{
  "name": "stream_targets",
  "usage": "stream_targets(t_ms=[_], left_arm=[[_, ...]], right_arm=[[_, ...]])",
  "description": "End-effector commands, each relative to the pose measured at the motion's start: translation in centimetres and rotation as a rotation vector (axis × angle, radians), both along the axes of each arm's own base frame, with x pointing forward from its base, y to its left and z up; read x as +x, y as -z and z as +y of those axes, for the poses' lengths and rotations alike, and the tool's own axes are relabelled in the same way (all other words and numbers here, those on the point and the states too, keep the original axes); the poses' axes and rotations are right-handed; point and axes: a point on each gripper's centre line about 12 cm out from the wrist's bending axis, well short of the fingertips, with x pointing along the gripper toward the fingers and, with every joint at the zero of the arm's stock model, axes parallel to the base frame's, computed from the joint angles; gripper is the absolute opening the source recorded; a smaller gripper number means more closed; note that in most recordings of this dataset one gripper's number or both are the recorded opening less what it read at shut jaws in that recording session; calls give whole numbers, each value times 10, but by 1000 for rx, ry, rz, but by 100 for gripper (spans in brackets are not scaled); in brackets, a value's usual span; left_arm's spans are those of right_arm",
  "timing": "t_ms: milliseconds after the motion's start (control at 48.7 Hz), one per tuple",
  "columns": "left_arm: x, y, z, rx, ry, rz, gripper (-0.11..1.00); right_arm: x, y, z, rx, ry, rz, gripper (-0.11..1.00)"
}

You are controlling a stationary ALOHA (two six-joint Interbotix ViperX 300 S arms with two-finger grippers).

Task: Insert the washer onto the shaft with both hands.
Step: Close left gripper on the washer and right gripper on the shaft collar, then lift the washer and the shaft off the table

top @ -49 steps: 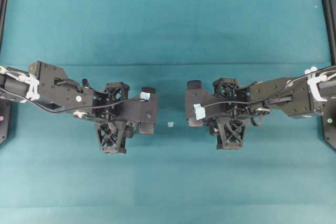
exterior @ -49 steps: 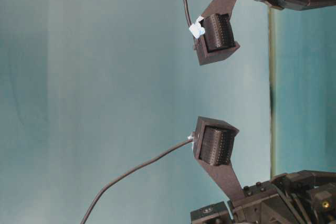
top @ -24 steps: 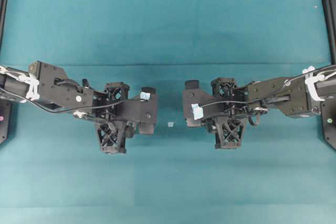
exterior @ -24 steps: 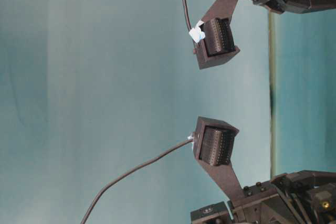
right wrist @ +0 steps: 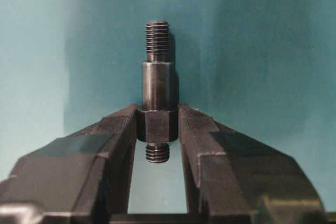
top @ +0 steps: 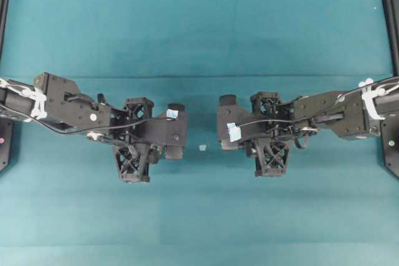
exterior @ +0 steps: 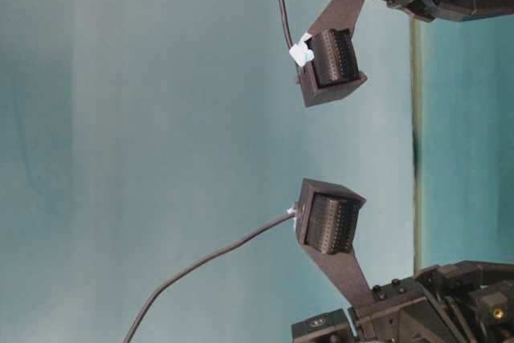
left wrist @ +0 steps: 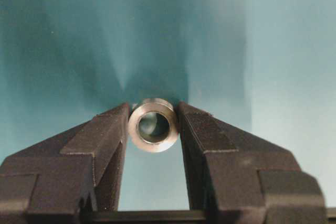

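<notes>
Facing each other across the middle of the teal table (top: 199,29), the two black arms are seen from overhead, well apart from the mat's edges. The washer (left wrist: 153,125) is pinched between the fingertips (left wrist: 107,135) of the left gripper (top: 176,130), its dark centre hole turned toward the wrist camera. The shaft (right wrist: 157,106) is clamped at its hexagonal collar by the right gripper (top: 224,123), with the threaded tip pointing away from the wrist camera and a short threaded stub showing behind the collar. A gap is kept between the two grippers. A tiny pale scrap (top: 202,147) is seen lying on the mat in that gap. In the table-level view the ribbed pads (exterior: 331,221) are shown, apart from one another.
</notes>
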Motion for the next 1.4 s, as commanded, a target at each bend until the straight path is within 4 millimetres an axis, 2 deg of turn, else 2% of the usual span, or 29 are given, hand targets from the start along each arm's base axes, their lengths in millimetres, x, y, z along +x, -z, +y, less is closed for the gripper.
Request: stream_targets(t_ms=[0,986,1377], left_arm=[[0,1,2,3,-1,6,35],[1,0,2,2,-4,2,35],[5,-17,2,1,-4,-61,35]], right_arm=[[0,-1,-9,-8,10,-3,1],[0,-2,-9,-6,13,-8,1],[-1,-17,-8,-6,15,-50,0]])
